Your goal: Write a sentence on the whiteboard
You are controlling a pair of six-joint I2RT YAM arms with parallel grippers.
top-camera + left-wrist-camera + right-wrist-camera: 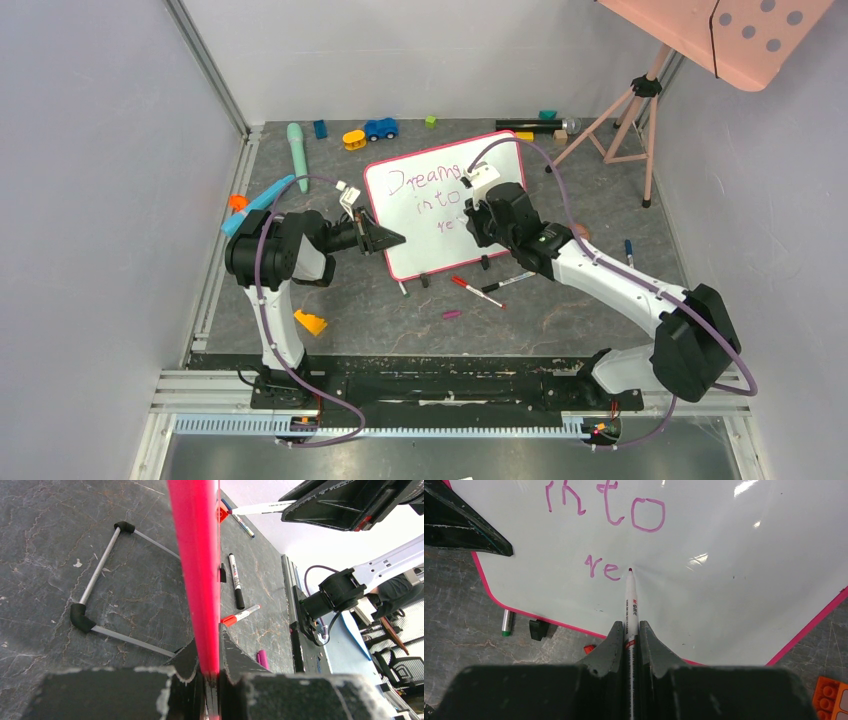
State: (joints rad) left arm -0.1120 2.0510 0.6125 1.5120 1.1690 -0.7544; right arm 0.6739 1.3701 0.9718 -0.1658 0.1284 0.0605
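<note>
The whiteboard [420,245], white with a pink-red frame, stands tilted on the grey floor. Purple writing on it reads "Dreams" [425,180], "into" [606,507] and "re" [602,568]. My left gripper [207,652] is shut on the board's pink left edge [195,555], and the overhead view shows it [390,240] at the board's lower left. My right gripper [628,625] is shut on a white marker [631,602]. The marker's tip [630,570] touches the board just right of the "e". In the overhead view the right gripper [480,215] covers the end of that line.
A red-capped marker [475,291], a black marker [508,282] and a purple cap [452,314] lie in front of the board. An orange wedge [310,322], toys [380,128] and a mint tool [297,155] lie around. A pink tripod [625,115] stands back right. The board's wire stand [95,575] lies behind it.
</note>
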